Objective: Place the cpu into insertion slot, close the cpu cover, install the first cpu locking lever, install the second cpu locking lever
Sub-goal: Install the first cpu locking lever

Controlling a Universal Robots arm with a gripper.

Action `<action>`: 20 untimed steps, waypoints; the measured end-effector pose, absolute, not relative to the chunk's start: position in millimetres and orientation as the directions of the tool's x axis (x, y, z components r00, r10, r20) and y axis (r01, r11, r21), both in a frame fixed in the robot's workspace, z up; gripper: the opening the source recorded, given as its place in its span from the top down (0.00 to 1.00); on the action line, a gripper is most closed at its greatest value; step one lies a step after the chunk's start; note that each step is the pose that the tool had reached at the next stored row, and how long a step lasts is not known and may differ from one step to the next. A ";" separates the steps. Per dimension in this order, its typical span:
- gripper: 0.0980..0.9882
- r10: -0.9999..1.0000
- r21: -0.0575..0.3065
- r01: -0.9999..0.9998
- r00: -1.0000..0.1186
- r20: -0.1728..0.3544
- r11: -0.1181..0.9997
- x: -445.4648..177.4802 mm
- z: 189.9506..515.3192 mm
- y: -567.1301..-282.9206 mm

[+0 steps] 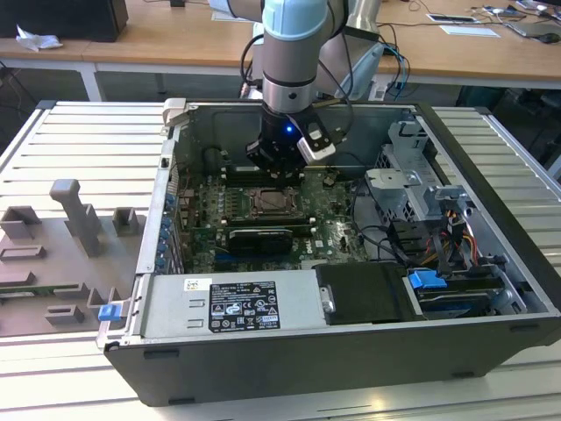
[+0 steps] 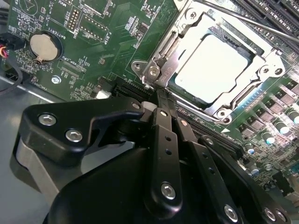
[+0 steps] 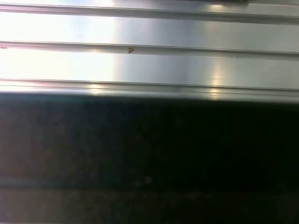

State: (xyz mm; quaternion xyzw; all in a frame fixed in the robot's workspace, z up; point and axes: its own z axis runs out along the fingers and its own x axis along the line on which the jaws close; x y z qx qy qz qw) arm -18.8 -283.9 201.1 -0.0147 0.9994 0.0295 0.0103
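A: Inside the open computer case (image 1: 491, 263), lying on its side on the ribbed metal counter (image 1: 79, 132), where does the arm stand?

B: The arm (image 1: 294, 44) reaches straight down over the green motherboard (image 1: 333, 232). Its gripper (image 1: 279, 167) hangs just above the far edge of the insertion slot (image 1: 273, 203).

A: And the cpu?

B: In the second wrist view the cpu (image 2: 212, 70) sits flat in the insertion slot (image 2: 268, 44), its pale metal top showing through the window of the cpu cover (image 2: 184, 39). The cover lies down flat around the chip, its silver frame bordering all the sides I can see.

A: How are the fingers?

B: The gripper (image 2: 161, 95) has its two black fingers (image 2: 164, 140) pressed close together, narrow, with nothing between them. The tips are at the corner of the cover, by the screw (image 2: 153, 71) at the hinge side; whether they touch the metal I cannot tell.

A: Any lever?

B: A thin metal rod (image 2: 261, 23) runs along the far side of the socket, past the memory slots (image 2: 275, 11).

A: What else is nearby?

B: A round coin battery (image 2: 43, 46) on the board, well apart from the socket. In the exterior view, a grey power supply box (image 1: 232, 303) lies along the near wall of the case, and grey moulded fixtures (image 1: 74, 219) stand on the counter at the exterior view's left.
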 end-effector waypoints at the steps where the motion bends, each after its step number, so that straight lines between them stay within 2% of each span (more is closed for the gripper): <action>1: 0.99 -0.029 0.059 -0.030 -0.999 -0.021 0.998 -18.8 201.1 -283.9; 20: 0.99 -0.029 0.062 -0.030 -0.999 -0.022 0.998 -18.7 212.7 -287.1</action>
